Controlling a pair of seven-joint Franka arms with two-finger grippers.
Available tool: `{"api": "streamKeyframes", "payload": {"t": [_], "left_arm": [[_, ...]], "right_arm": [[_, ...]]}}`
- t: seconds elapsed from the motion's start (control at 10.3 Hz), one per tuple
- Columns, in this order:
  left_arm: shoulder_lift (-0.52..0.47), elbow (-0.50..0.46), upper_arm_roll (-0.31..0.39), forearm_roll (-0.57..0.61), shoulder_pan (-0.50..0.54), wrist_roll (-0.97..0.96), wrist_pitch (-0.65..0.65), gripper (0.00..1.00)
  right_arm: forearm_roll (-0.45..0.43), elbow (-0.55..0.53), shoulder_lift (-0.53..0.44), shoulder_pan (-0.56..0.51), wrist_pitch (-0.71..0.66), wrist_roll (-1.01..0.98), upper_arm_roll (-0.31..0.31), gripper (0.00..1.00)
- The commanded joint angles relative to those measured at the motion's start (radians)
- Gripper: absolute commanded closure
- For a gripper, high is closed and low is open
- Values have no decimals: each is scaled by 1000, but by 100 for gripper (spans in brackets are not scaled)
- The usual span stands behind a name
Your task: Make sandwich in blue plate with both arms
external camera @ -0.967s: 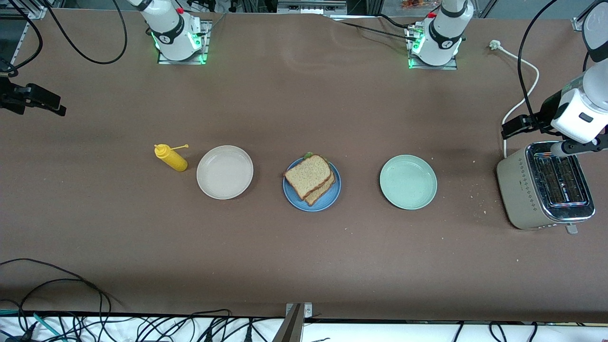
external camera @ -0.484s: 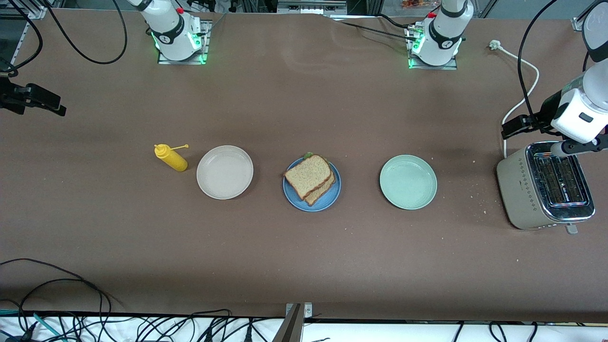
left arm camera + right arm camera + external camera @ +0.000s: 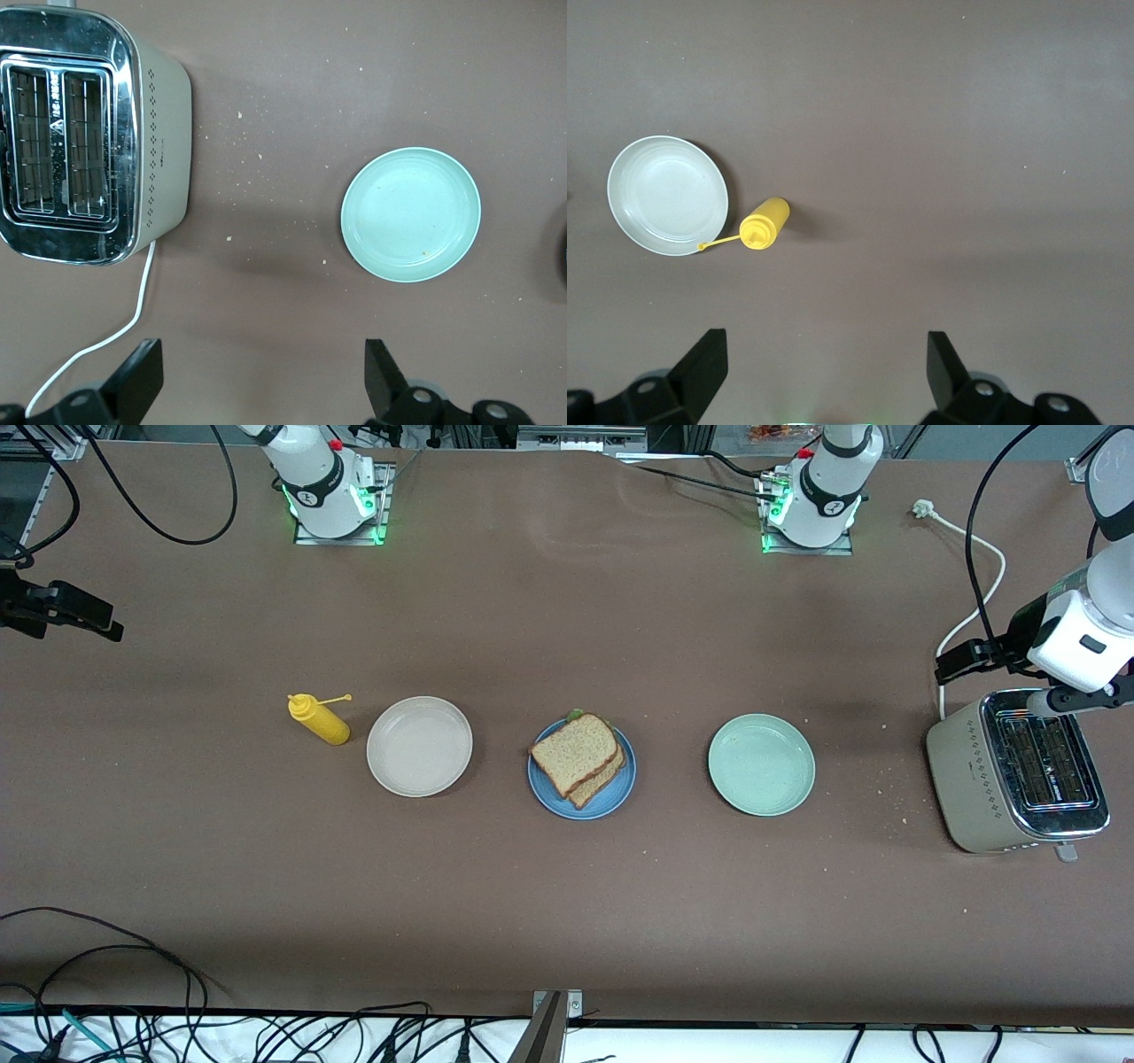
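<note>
Sandwich [image 3: 576, 756] sits on the blue plate [image 3: 611, 802] at the middle of the bench [image 3: 567, 921], its two brown slices stacked a little askew, the top one shifted toward 10 o'clock, with a bit of green lettuce [image 3: 575, 714] peeking out at 12 o'clock. Beside it toward the right arm's end lies the beige plate [image 3: 419, 746], and just beside that a yellow bottle [image 3: 319, 720] lying tilted, its thin cap strap pointing toward the plate. Toward the left arm's end lies the mint plate [image 3: 761, 764], with crumbs scattered between it and the toaster [image 3: 1015, 771], whose white cord [image 3: 974, 593] runs off toward 12 o'clock. Both arms wait raised. The left pincer [image 3: 257, 372] hangs open over bare bench between toaster and mint plate. The right pincer [image 3: 824, 367] hangs open over bare bench near the bottle. Neither holds anything.
</note>
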Motion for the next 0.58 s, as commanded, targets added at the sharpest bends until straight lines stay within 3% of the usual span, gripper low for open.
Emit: {"api": "streamKeyframes", "payload": {"t": [0.0,0.48], "left_arm": [[-9,-3,0,8,-3,22,-6,0],[-7,-5,0,8,-5,22,-6,0]], "right_arm": [[-10,23,0,1,-23,1,4,0],[-30,21,2,13,-22,24,38,0]]}}
